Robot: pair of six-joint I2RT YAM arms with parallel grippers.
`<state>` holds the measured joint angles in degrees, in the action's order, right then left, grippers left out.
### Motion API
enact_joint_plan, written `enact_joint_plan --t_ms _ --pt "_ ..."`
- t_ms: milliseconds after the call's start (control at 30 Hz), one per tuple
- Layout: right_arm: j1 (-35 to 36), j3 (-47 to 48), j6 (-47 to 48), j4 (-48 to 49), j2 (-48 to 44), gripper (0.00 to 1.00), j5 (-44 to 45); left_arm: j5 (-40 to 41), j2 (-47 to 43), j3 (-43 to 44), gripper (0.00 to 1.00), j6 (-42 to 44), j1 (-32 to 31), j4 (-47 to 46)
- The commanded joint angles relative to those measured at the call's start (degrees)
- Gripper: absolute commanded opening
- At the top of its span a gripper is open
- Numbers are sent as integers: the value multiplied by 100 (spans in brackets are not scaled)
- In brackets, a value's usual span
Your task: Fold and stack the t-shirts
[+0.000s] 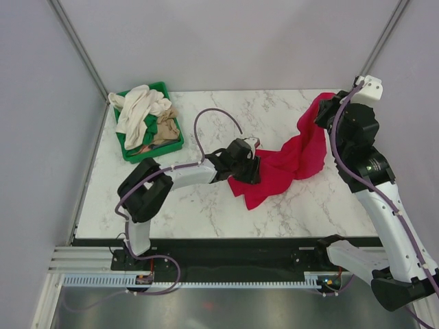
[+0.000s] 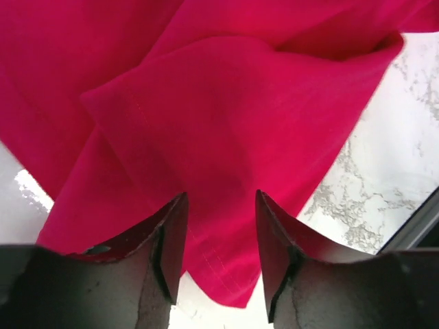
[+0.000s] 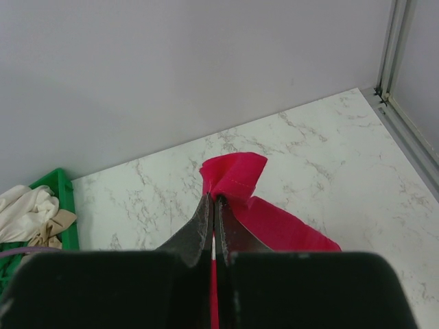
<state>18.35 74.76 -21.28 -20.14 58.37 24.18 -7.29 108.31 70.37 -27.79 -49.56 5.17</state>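
Observation:
A crimson-red t-shirt (image 1: 291, 157) hangs stretched from the back right of the table down to its middle. My right gripper (image 1: 324, 113) (image 3: 214, 199) is shut on a bunched hem of the red t-shirt (image 3: 236, 175) and holds it above the marble. The shirt's lower end lies on the table. My left gripper (image 1: 251, 164) (image 2: 221, 200) hovers open over that end, its fingers (image 2: 175, 236) straddling a pointed corner of the red t-shirt (image 2: 226, 130) without pinching it. Cream-white t-shirts (image 1: 137, 110) and a tan one (image 1: 165, 127) lie crumpled in the tray.
The green plastic tray (image 1: 152, 152) (image 3: 60, 184) stands at the back left corner. Grey walls close in the back and both sides. A metal rail (image 3: 405, 130) runs along the table's right edge. Bare marble (image 1: 185, 212) lies in front of the left arm.

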Motion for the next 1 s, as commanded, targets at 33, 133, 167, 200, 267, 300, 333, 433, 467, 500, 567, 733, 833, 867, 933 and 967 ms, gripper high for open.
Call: enact_joint_plan --t_ms 33,133,167,200,267,300,333,433,467,500,567,733,833,867,933,967 --pt "-16 -41 115 169 -124 0 25 -71 392 399 49 90 8 89" --pt "-16 -41 133 186 -107 0 25 192 375 346 50 46 -1 239" --pt "-16 -41 124 186 -106 0 7 384 314 302 51 46 -10 300" --pt "-16 -41 124 186 -89 0 16 456 252 198 53 54 -18 309" --pt "-16 -67 106 186 -80 0 -1 832 -10 83 56 98 -54 336" --pt "-16 -84 98 186 -71 0 -10 1000 -90 -13 57 116 -106 414" --pt "-16 -111 80 203 -54 0 -19 1167 -169 -23 58 125 -141 484" --pt "-15 -190 54 247 -45 0 -37 1677 -337 -119 59 151 -264 652" --pt "-16 -199 45 248 -36 0 -54 1887 -354 -137 59 125 -282 704" --pt "-16 -216 36 256 -10 0 -63 2020 -416 -216 59 99 -352 731" --pt "-16 -234 27 256 -19 0 -63 2344 -477 -304 59 81 -414 731" --pt "-24 -269 27 274 -1 0 -63 2434 -364 -358 61 72 -467 652" --pt "-16 -287 36 274 -1 0 -54 2197 -40 -199 59 72 -476 652" --pt "-16 -287 45 274 -27 0 -54 2084 49 -164 57 46 -476 652" --pt "-16 -304 62 274 -27 0 -28 1995 181 -94 54 19 -476 643" --pt "-16 -304 71 265 -27 0 -28 1934 199 -93 52 -7 -484 635"
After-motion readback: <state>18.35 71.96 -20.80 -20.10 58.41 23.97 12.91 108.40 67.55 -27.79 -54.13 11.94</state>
